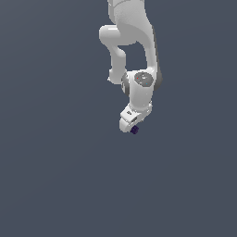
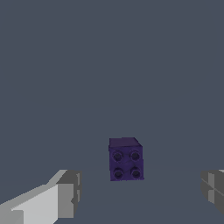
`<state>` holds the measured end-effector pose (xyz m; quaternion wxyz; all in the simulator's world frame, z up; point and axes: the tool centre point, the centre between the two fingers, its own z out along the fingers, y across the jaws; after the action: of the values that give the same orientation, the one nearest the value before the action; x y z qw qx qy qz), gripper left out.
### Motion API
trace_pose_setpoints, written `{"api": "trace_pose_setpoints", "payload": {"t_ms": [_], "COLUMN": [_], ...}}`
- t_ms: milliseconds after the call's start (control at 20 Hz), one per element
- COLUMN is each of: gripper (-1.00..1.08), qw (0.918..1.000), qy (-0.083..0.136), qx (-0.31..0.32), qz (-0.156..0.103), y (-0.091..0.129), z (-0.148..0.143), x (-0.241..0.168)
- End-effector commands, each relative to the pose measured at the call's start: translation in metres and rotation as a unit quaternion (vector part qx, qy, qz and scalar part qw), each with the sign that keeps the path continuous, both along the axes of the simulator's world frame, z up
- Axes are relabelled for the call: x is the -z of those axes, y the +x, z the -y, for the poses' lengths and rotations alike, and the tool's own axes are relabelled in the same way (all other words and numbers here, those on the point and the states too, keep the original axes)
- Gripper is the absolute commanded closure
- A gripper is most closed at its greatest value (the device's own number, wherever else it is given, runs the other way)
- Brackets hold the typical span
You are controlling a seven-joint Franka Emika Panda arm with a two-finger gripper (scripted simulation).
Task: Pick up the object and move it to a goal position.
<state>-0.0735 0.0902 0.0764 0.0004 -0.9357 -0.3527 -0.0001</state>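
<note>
Fingers (image 2: 65, 197) spread wide, touching nothing; gripper (image 2: 140, 194) straddles the dark purple studded block (image 2: 126, 159), which sits between the fingertips with clear gaps either side. In exterior view, block (image 1: 134, 130) lies just beside the white gripper (image 1: 129, 122) tip.

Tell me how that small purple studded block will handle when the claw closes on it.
The purple block looks rigid and boxy, so it probably won't roll or flex. Its flat sides should suit the open claw, whose fingers stand apart on either side. Being tiny, it is likely light and may shift if nudged off-centre.
</note>
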Motion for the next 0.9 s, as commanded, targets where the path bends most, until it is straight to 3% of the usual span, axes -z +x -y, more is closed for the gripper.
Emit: {"api": "trace_pose_setpoints", "payload": {"t_ms": [0,450,850], "gripper": [-0.92,-0.92,-0.92], "qw": [0.9999,0.9998,0.9997], "qy": [0.0,0.0,0.0], "qx": [-0.016,-0.021,-0.023], "qz": [0.0,0.0,0.0], "y": [-0.004,-0.005,-0.007], "z": [-0.002,-0.003,-0.003], "x": [0.003,0.009,0.044]}}
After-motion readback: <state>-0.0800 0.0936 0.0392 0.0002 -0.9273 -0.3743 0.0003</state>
